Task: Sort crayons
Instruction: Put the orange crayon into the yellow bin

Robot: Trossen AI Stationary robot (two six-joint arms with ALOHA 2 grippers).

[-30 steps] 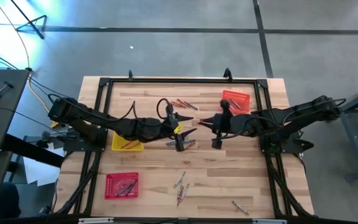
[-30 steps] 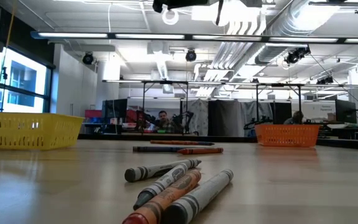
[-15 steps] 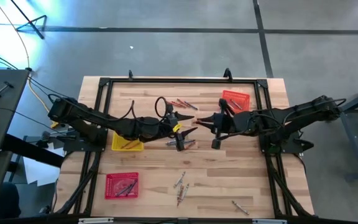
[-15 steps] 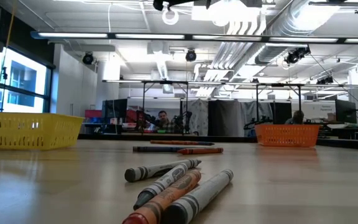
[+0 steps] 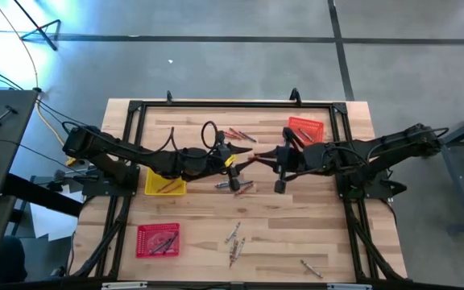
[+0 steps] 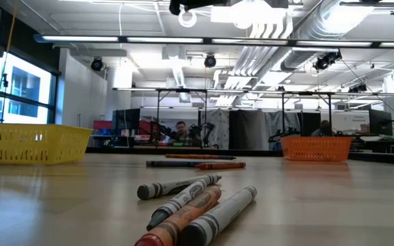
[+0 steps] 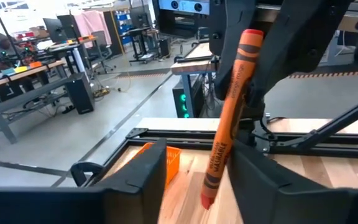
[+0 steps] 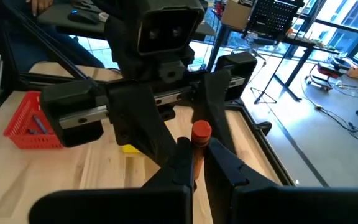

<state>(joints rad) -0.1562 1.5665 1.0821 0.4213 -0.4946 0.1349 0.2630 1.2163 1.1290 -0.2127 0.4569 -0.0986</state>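
Right gripper (image 5: 258,158) pinches one end of an orange paper-wrapped crayon (image 7: 229,118) above the wooden table's (image 5: 296,234) centre; at nine o'clock, the left gripper (image 5: 240,161) has its fingers spread either side of it. Loose crayons (image 5: 234,242) lie at twelve, below, and at six o'clock. Yellow plastic tray (image 5: 164,184) and red plastic tray (image 5: 158,239) hold crayons; orange plastic tray (image 5: 305,129) sits at two o'clock.

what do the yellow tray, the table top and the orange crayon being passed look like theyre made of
Yellow tray: likely plastic, its walls an open moulded mesh.
Table top: looks like pale wood, with long plank lines and grain, matte.
Orange crayon: probably wax in a printed paper wrapper with black bands, the bare tip showing. It stands between the left gripper and the right gripper, whose fingers close on it.
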